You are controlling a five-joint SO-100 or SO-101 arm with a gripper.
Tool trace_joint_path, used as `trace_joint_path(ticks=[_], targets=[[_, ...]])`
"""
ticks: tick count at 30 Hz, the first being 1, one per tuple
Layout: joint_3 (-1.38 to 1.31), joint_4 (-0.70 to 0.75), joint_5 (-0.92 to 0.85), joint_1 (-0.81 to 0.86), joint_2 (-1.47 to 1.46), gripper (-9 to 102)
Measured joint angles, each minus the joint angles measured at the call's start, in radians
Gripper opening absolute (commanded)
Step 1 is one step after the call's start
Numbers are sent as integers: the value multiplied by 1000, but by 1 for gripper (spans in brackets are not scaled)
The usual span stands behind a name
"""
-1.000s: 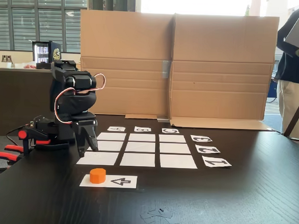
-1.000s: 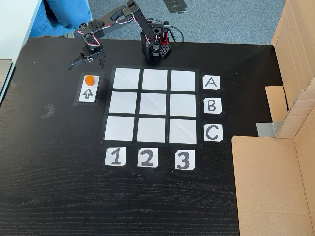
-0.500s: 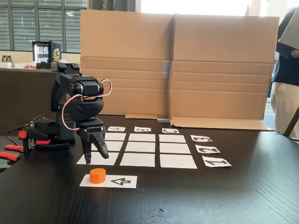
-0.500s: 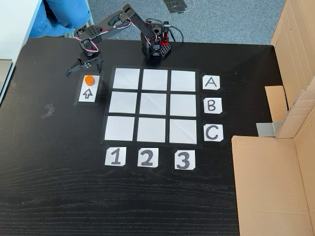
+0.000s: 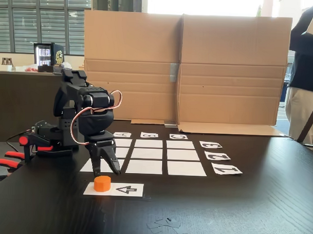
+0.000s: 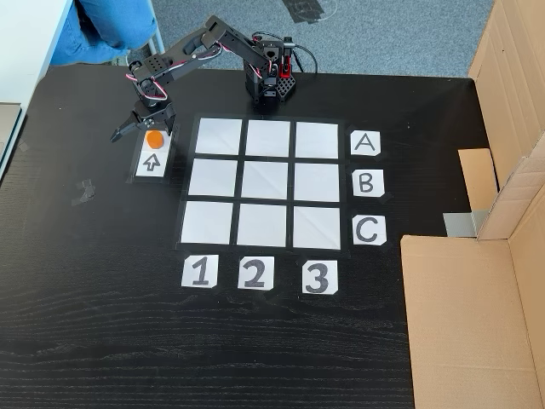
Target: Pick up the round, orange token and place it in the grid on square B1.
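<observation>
The orange token [image 5: 102, 183] [image 6: 154, 138] rests on the end of a white strip printed with a black arrow [image 5: 127, 189] [image 6: 152, 162], left of the grid [image 5: 183, 155] [image 6: 268, 181] in the overhead view and in front of its left part in the other. My gripper [image 5: 106, 170] [image 6: 141, 133] hangs open just above and behind the token, fingers spread to either side of it and not touching it. Square B1 [image 5: 144, 167] [image 6: 211, 177] is a blank white cell in the middle row of the grid's column nearest the token.
Letter cards [image 6: 364, 181] and number cards [image 6: 254, 273] edge the grid. A cardboard wall [image 5: 184, 66] [image 6: 502, 196] closes the table's far side. The arm's base [image 6: 271, 81] and red clamps [image 5: 11, 159] stand by the grid. A person [image 5: 306, 76] stands at the right.
The arm has swung and reached out toward the token. The open gripper has come down from beside the grid's corner to just over the token.
</observation>
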Motion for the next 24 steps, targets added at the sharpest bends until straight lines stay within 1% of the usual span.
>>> trace_joint_path(ticks=[3,5,6,8,9,12,17,24], targets=[[-3,2,0,-8,0,73],[-6,3,0,-9,0,66],[-6,3,0,-9,-2,60],[-8,3,0,-9,-11,39],[-8,3,0,-9,-12,34],[-18,3,0,-9,-23,26],[-49,3,0,-9,-48,0],[-64,3,2,-9,-58,-1]])
